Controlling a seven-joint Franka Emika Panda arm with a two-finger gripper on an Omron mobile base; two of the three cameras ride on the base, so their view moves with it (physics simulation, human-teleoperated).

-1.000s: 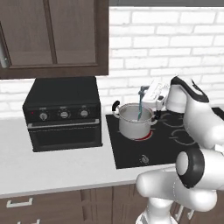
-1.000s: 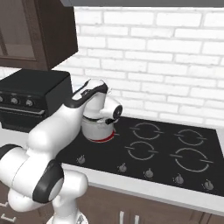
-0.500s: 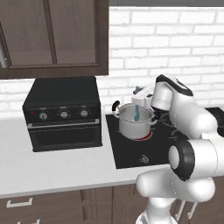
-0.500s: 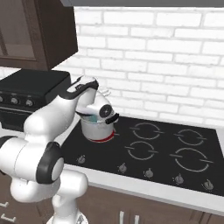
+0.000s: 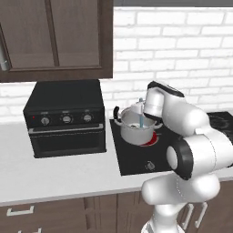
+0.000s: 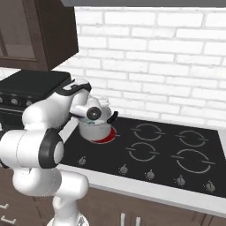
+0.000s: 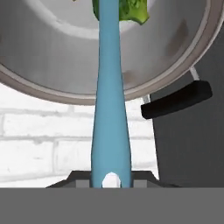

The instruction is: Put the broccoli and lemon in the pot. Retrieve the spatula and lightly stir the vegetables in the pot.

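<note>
Spatula (image 7: 110, 109) is pinched at its handle end by the gripper (image 7: 111, 178), blade reaching down inside the pot (image 7: 175, 48); broccoli (image 7: 131, 11) is seen beside the blade on the pot floor; pot is set on the stove (image 5: 136, 157) beside the black toaster oven (image 5: 66, 116).

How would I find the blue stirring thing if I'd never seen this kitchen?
Look right of the black toaster oven, at the shiny steel pot on the red-glowing burner. The spatula reaches down into it from the gripper; it is the one slim, light-blue thing there.
</note>
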